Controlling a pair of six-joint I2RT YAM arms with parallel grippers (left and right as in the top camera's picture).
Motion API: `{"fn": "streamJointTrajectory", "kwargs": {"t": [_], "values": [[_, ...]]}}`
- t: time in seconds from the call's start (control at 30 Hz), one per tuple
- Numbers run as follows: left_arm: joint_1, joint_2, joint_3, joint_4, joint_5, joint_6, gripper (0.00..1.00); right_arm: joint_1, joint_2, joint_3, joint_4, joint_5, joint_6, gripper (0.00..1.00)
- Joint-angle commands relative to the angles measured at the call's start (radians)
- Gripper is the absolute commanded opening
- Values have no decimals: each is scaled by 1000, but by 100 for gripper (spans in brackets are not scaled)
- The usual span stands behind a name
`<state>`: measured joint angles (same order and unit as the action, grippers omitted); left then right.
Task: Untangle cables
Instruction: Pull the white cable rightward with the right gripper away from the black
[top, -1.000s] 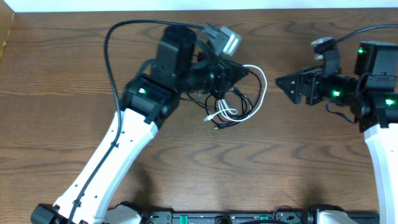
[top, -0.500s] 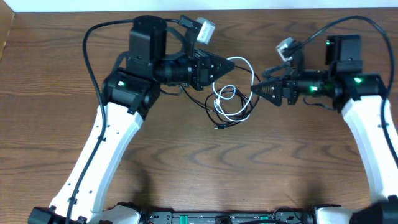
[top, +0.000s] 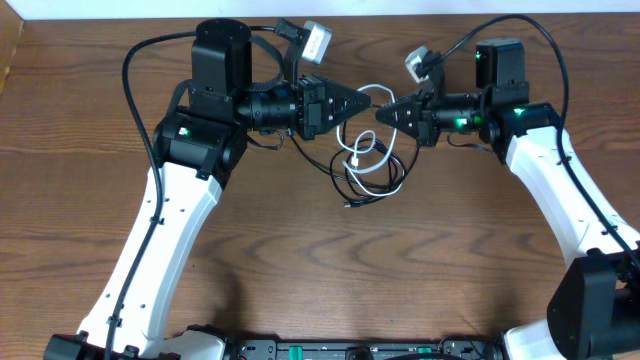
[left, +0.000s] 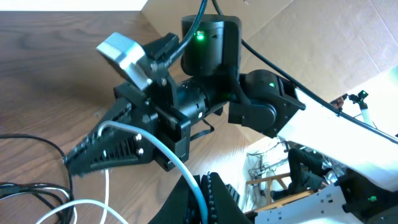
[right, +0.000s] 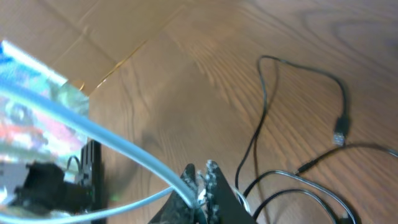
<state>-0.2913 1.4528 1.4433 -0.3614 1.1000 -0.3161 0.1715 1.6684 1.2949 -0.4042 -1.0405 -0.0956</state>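
Observation:
The white cable (top: 357, 152) hangs from my grippers over the black cable (top: 380, 188), which lies tangled on the wooden table at centre. My left gripper (top: 362, 103) and right gripper (top: 381, 113) are near each other high above the tangle, the left one higher. A short white loop arches between them. In the left wrist view my left gripper (left: 203, 186) is shut on the white cable (left: 163, 149), which runs to the right gripper's fingers (left: 106, 149). The right wrist view shows my right gripper (right: 202, 175) shut on the white cable (right: 124, 149). The black cable (right: 264, 112) and its plug (right: 339, 132) lie on the wood beyond.
Thick black arm wires (top: 135, 70) arc over the table's back left and back right (top: 545, 45). The table's far edge (top: 400, 14) meets a white wall. Cardboard (left: 323, 37) stands past the table in the left wrist view.
My right arm swung left towards the left gripper, and its jaws went from open to shut on the white cable. The left arm shifted slightly left, still gripping.

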Motion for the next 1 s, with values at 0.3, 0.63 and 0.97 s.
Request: {"fn": "streamJointTrajectory", "kwargs": {"t": [0.3, 0.63, 0.97], "values": [[5, -16, 0, 2, -191, 1, 34, -163, -185, 130, 1, 269, 491, 1], [5, -16, 0, -32, -374, 8, 45, -351, -226, 371, -277, 443, 555, 1], [5, -16, 0, -54, -424, 8, 45, -475, -173, 395, -206, 695, 489, 1]]}}
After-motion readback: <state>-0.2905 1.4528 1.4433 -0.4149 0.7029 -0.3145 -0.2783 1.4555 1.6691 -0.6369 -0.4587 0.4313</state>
